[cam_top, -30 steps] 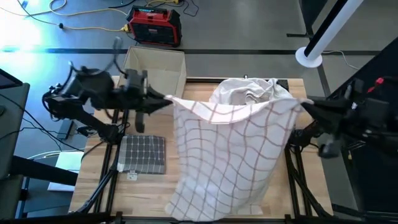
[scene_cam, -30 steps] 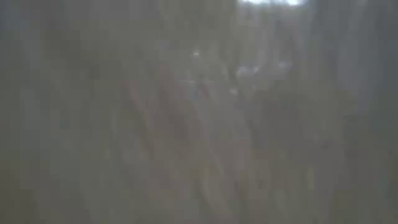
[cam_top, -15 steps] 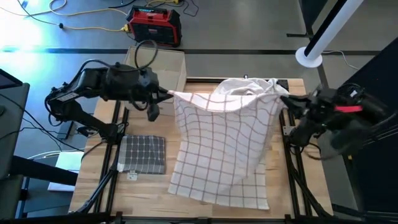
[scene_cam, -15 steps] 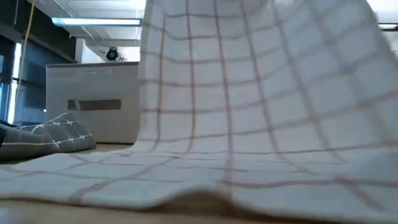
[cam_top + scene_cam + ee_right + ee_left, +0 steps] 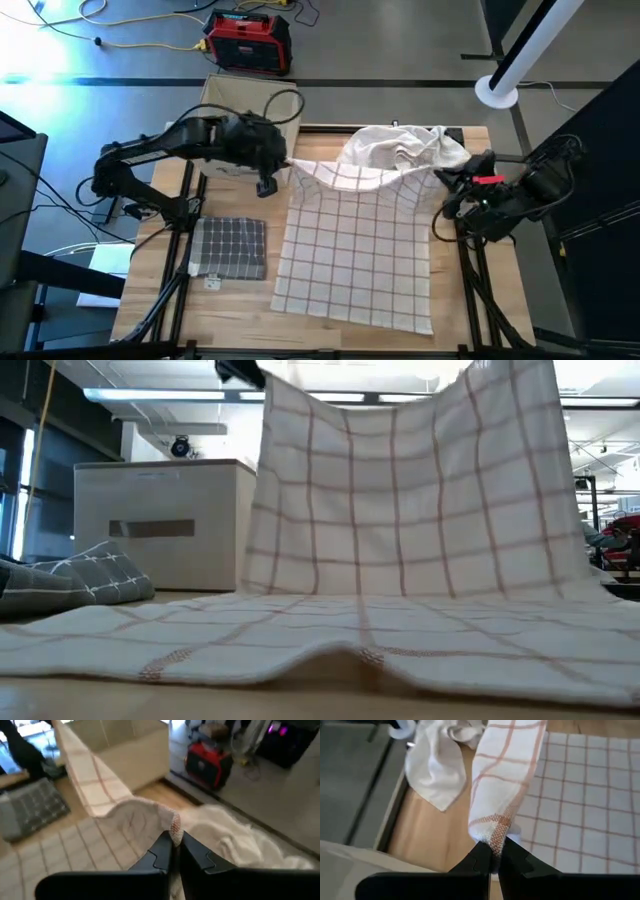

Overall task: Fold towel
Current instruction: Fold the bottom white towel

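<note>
My left gripper (image 5: 492, 856) and right gripper (image 5: 172, 846) each pinch a far corner of the checked towel (image 5: 355, 245). Far edge is held raised, though slack, so it can fold flat; near half lies on the table (image 5: 240, 310).

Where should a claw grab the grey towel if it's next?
Grip the grey towel at its near edge from above. It lies folded flat on the table, left of the checked towel, with bare wood in front. Both claws are shut on the checked towel's far corners.
</note>
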Controlling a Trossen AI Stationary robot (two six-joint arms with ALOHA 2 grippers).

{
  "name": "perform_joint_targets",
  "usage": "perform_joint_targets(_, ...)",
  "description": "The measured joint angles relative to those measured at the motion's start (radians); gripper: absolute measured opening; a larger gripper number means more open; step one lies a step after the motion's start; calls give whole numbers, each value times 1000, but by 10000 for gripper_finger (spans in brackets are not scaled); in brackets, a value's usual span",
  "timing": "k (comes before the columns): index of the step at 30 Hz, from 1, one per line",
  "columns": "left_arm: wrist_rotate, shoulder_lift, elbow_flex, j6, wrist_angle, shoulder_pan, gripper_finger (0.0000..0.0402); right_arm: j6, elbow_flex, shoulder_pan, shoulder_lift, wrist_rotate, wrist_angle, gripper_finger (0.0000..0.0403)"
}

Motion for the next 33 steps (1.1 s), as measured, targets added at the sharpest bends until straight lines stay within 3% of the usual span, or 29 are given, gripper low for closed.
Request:
perform_joint_targets(7,200,-2,-35,-16,-104,-27,4,-121,-128,44,-42,-268,259,5)
perform_joint_targets(11,213,-2,-36,-32,-251,-109,4,-138,-158,68,4,-484,344,5)
perform_joint_targets(15,217,-10,-106,-95,-249,-206,4,-129,-193,97,77,-650,392,5)
perform_joint_targets(26,294,-9,-396,-302,49,-411,4,-120,-276,171,244,-969,533,5)
perform_joint_targets(33,344,-10,-509,-404,266,-490,4,-116,-278,201,265,-1019,550,5)
